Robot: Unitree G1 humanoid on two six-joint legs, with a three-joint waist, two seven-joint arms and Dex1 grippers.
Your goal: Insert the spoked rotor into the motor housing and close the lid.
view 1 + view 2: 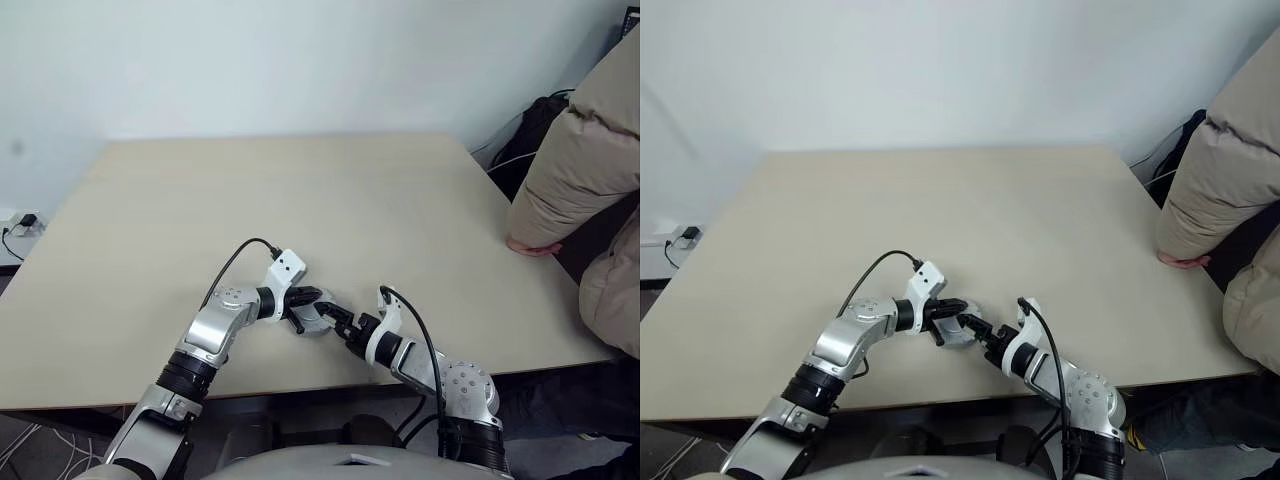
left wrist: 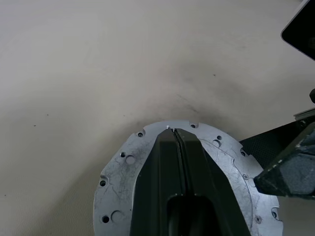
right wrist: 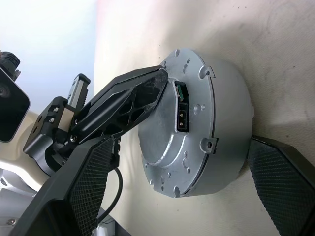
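Lid [image 3: 189,147] sits on motor housing [image 3: 229,123] on bench [image 1: 330,190], near front edge. L gripper [image 3: 160,83] closed, fingertips pressing on lid top. R gripper [image 1: 345,328] spread wide around housing, not gripping.

Silver arms [image 1: 215,330], black cables (white wrist cameras [image 1: 285,268])
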